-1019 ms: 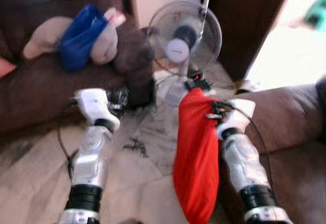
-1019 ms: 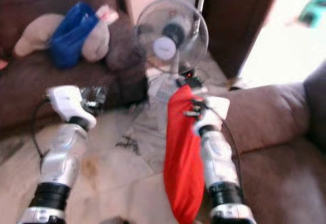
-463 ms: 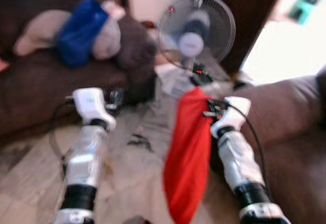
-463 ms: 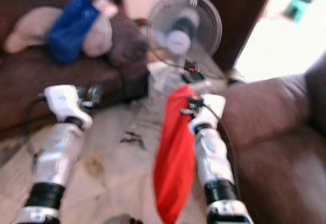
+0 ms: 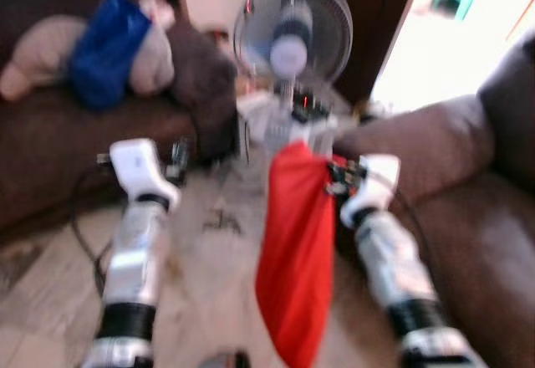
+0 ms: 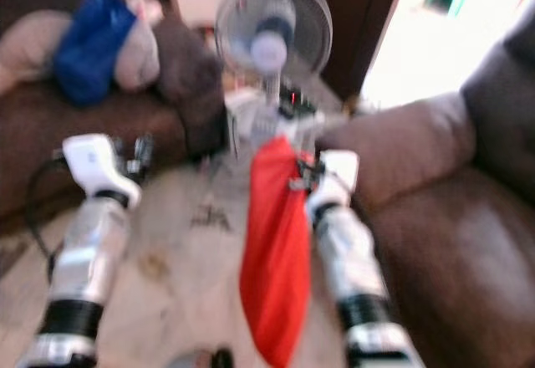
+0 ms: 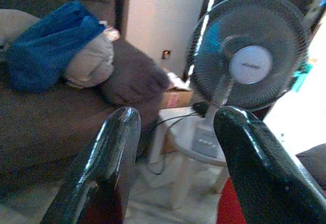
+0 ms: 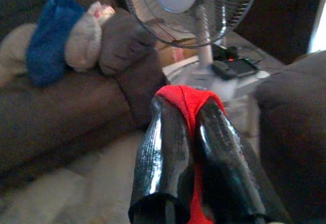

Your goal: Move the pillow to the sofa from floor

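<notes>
A red pillow (image 5: 294, 255) hangs lengthwise above the floor, gripped at its top corner by my right gripper (image 8: 187, 113), whose two black fingers (image 8: 164, 142) pinch the red cloth (image 8: 189, 99). My right arm (image 5: 380, 242) stands beside a brown sofa (image 5: 468, 217) on the right. My left gripper (image 7: 175, 132) is open and holds nothing; its arm (image 5: 140, 217) is raised at the left, in front of another brown sofa (image 5: 50, 150).
On the left sofa lie a beige plush toy with blue cloth (image 5: 104, 38) and a dark cushion (image 5: 196, 71). A white standing fan (image 5: 288, 33) sits on a small white table (image 7: 201, 147) straight ahead, with a bright doorway (image 5: 451, 33) beyond. Pale floor (image 5: 209, 301) lies between the sofas.
The whole view has swung, so the right sofa fills more of the picture and the fan sits more central. The red pillow stays hanging from my right gripper.
</notes>
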